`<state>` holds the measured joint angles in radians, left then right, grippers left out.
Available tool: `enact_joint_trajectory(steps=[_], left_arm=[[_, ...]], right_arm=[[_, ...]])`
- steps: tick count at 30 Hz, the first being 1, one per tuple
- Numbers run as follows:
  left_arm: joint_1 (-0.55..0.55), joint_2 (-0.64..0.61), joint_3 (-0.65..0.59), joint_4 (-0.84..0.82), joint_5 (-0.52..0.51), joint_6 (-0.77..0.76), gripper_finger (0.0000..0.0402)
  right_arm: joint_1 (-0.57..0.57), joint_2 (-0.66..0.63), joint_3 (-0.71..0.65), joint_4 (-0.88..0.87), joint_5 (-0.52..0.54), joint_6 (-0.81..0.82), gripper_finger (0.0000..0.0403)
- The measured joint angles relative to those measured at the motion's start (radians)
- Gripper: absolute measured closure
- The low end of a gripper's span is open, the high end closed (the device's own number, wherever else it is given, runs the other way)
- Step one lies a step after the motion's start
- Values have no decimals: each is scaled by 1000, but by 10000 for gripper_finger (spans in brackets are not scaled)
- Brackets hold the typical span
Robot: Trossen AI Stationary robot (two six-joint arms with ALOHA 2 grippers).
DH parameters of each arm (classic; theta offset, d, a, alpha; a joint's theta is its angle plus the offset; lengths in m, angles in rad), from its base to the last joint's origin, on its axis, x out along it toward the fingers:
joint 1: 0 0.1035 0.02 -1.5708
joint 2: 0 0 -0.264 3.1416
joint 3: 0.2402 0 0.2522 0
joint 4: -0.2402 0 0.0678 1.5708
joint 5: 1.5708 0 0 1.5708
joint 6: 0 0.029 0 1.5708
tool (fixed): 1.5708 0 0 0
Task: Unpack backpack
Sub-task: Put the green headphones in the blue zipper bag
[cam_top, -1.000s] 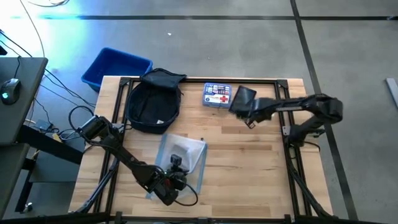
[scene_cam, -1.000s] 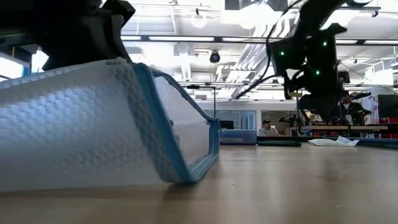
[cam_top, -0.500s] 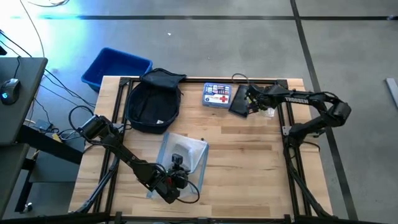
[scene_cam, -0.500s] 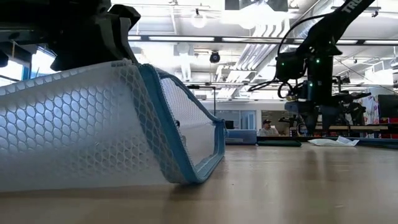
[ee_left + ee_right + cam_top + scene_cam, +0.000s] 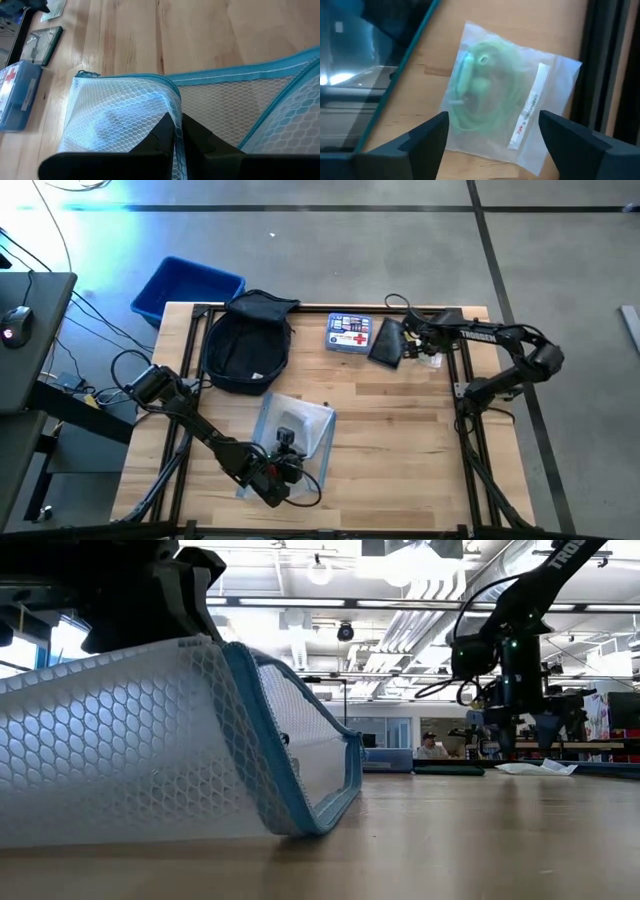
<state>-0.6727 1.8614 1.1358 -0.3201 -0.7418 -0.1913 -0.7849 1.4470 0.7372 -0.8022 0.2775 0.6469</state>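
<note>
The dark backpack [image 5: 245,340] lies flat at the table's far left, with no gripper on it. My left gripper [image 5: 281,469], near the front edge, is shut on a white mesh pouch with blue zipper trim [image 5: 297,427] [image 5: 125,115]. My right gripper [image 5: 421,346] [image 5: 497,145] hangs open near the far right corner. It points down over a clear plastic bag holding a green coiled cord [image 5: 500,100], which lies flat on the wood. Its fingers stand on either side above the bag without touching it. My left gripper pinches the mesh pouch at a folded, blue-trimmed edge [image 5: 173,107] at the pouch's near end, between its two shut fingers [image 5: 160,135]. The fingers slant down from the near side. The held end is raised, and the pouch's far end [image 5: 335,808] rests on the table.
A blue first-aid box [image 5: 349,333] and a flat dark rectangular pouch [image 5: 388,340] lie at the far edge, between the backpack and my right gripper. A blue bin [image 5: 185,288] stands beyond the far left corner. Bare wood lies at centre and near right.
My right gripper has swung toward the table's far right corner, rolled, and opened. The plastic bag now lies on the table below its fingers. My left gripper has kept hold of the mesh pouch.
</note>
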Motion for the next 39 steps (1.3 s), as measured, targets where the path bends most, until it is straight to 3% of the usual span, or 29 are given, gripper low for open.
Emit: enact_joint_trajectory(steps=[11,20,29,35,39], left_arm=[[0,0,0,5,1,0,402],[0,0,0,4,3,-5,402],[0,0,0,4,3,-8,402],[0,0,0,4,3,-8,402],[0,0,0,4,0,-8,402]], right_arm=[[0,154,8,97,-15,-44,172],[107,160,2,69,40,-151,385],[340,131,-2,-56,-40,-119,398],[568,42,-3,-34,-199,-41,402],[747,15,-3,46,-226,26,402]])
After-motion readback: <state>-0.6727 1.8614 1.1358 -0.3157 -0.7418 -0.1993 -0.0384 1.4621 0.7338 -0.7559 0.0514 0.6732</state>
